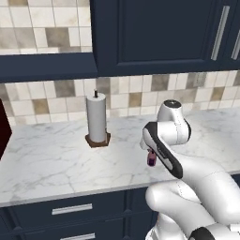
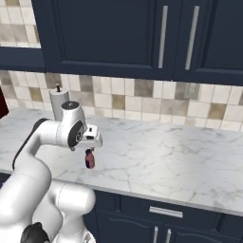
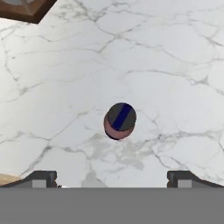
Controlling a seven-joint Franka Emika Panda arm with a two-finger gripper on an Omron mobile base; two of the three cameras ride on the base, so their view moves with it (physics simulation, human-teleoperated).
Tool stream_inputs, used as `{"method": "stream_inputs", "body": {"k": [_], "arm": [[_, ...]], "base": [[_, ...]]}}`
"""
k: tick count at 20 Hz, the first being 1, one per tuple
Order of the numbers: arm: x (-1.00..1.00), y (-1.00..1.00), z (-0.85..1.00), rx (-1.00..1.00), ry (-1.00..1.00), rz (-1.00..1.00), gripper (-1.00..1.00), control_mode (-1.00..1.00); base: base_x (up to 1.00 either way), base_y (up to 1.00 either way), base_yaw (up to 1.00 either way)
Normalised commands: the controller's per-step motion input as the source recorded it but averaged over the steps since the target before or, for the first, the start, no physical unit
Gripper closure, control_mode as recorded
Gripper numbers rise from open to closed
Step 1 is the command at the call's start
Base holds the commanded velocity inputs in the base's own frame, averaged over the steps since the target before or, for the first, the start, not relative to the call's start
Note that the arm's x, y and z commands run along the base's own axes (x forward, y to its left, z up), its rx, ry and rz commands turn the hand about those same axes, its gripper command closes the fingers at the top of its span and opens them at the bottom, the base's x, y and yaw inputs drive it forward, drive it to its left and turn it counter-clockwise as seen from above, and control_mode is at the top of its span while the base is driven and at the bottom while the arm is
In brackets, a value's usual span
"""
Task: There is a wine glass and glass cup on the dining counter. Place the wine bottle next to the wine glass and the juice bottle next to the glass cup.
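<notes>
juice bottle (image 3: 119, 121) upright (capped) on counter (image 3: 175, 65)

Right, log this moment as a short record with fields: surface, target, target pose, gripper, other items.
surface: white marble counter under navy wall cabinets, tiled backsplash behind
target: juice bottle, dark cap, pinkish-red body
target pose: upright on the counter, standing free, seen cap-on in the hand view
gripper: open, fingertips spread wide, above the bottle, not touching it
other items: paper towel roll on a brown holder, back left of the bottle
</notes>
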Motion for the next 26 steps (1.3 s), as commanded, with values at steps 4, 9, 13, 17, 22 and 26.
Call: {"method": "stream_inputs", "body": {"k": [4,9,13,17,22,26], "arm": [[0.29,0.00,-0.25,-0.06,0.00,0.07,-1.00,-1.00],[0.29,0.00,-0.28,-0.04,0.00,0.03,-1.00,-1.00],[0.21,0.00,-0.22,-0.01,0.00,0.00,-1.00,-1.00],[0.17,0.00,-0.24,0.00,0.00,0.00,-1.00,-1.00],[0.04,0.00,-0.12,0.00,0.05,0.00,-1.00,-1.00],[0.00,0.00,-0.08,0.00,0.06,0.00,-1.00,-1.00]], "base": [[0.00,0.00,0.00],[0.00,0.00,0.00],[0.00,0.00,0.00],[0.00,0.00,0.00],[0.00,0.00,0.00],[0.00,0.00,0.00]]}}
